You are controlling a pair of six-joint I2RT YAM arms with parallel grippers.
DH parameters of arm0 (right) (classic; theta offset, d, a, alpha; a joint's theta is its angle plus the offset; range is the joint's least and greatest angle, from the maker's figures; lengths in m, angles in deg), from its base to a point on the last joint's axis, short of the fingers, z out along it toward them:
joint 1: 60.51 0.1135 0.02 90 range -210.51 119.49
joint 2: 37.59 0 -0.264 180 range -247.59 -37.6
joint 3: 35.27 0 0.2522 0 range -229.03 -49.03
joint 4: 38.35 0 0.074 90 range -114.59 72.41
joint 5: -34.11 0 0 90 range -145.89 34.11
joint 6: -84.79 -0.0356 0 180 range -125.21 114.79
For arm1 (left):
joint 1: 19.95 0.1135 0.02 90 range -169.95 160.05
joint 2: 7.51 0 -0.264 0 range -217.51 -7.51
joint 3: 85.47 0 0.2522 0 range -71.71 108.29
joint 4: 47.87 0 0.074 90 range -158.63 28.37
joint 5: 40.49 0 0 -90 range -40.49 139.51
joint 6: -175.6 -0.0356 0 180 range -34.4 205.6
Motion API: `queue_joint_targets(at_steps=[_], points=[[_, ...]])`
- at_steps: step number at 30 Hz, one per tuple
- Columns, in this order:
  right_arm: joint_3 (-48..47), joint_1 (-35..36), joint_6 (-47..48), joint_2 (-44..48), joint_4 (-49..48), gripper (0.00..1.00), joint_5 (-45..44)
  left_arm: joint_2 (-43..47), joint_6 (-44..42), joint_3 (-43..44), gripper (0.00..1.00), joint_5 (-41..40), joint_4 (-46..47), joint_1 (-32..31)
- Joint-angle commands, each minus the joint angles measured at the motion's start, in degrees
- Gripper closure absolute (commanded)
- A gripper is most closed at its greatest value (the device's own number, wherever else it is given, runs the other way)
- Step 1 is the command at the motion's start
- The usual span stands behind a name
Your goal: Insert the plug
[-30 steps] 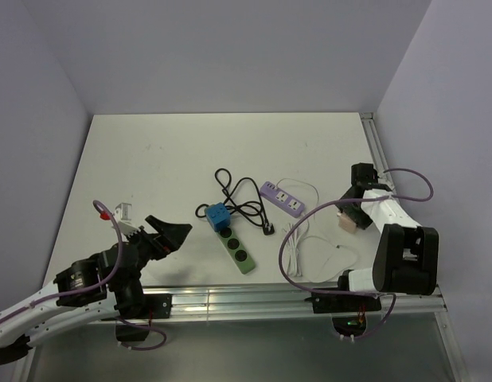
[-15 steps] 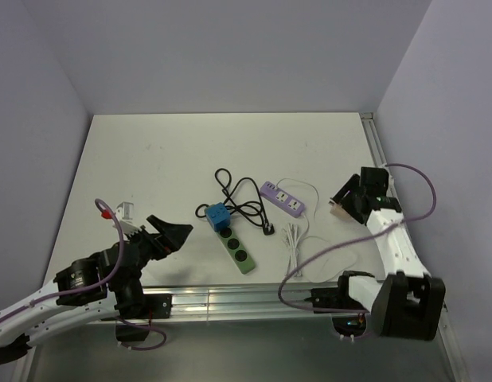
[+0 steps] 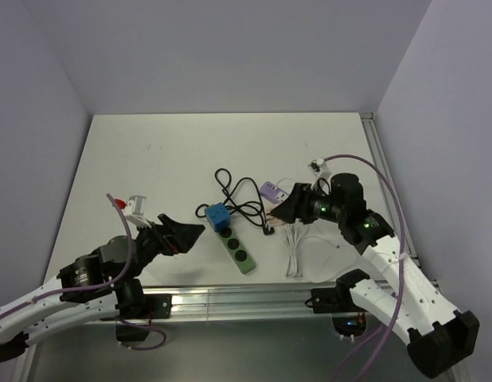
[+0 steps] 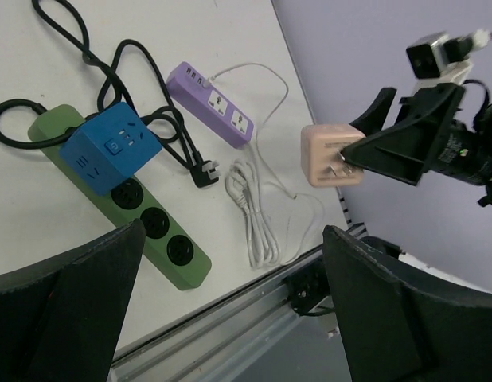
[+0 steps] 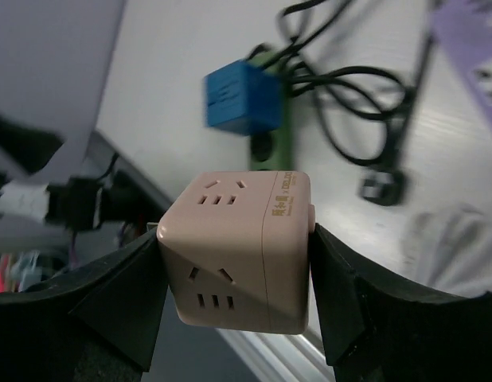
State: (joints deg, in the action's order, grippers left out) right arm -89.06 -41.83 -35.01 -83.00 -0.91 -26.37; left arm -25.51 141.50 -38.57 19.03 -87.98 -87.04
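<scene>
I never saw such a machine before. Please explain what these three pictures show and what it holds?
Two robot arms, left and right, are bolted at the near edge of the table, each ending in a two-finger gripper. One picture looks down from above and behind them; the other two come from a camera on each wrist. On the table lie a green power strip with a blue plug sitting on its far end, a purple strip, a black cable and a white cable. The right gripper is shut on a pink cube adapter, held above the table. The left gripper is open and empty.
</scene>
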Motion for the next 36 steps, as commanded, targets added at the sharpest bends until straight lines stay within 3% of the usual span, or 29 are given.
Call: queue_joint_targets(at_steps=[1, 8, 17, 24, 36], points=[[-0.31, 8.02, -3.33, 0.50, -11.44, 1.00, 6.25, -4.14, -5.01, 3.76, 0.00, 2.79, 4.12, 0.20], [-4.79, 26.40, 0.88, -4.68, -11.82, 1.00, -7.16, -13.19, 5.35, 9.83, 0.01, -2.57, -5.20, 0.12], [-3.48, 41.86, 3.08, -4.79, -19.63, 1.00, -25.11, -15.57, 15.55, 5.97, 0.00, 5.34, 1.38, 0.21], [5.03, 46.88, 2.64, 2.59, -30.69, 1.00, -37.94, -17.69, 29.50, 3.16, 0.02, 15.87, 8.04, 1.96], [12.17, 52.77, 4.66, 4.63, -42.13, 1.00, -47.96, -17.33, 51.31, -5.89, 0.09, 20.02, 22.20, 4.69]])
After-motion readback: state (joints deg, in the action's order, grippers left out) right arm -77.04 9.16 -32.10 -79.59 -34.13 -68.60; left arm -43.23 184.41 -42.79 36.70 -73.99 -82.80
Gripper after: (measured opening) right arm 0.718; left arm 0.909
